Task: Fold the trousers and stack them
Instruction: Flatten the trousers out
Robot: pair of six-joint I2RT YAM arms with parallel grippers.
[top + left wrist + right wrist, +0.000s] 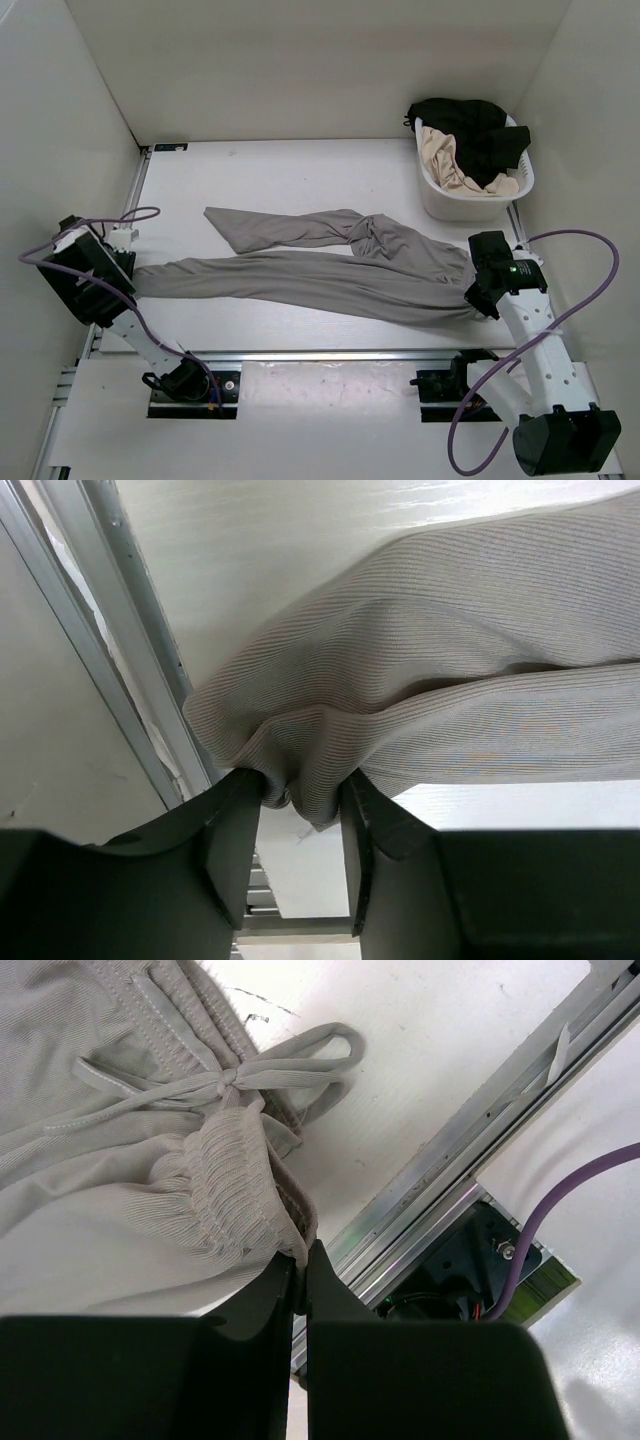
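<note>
Across the table [300, 170], the trousers [330, 280] lie stretched left to right, their long axis running almost straight between the two arms. The waist end is at the right and the hem of the near leg at the left. The other leg angles away toward the far left and lies loose on the surface. The left gripper [300, 790] pinches a bunched fold of the near leg's hem, its fingers partly closed with fabric filling the gap. The right gripper [300, 1260] is pressed nearly together on the edge of the elastic waistband [235, 1200], just beside the tied drawstring [230, 1078]. Each arm is at its own end of the garment, so a fold bringing hem to waist would likely travel along this axis. A basket [435, 200] of other clothes stands just beyond the waist end.
</note>
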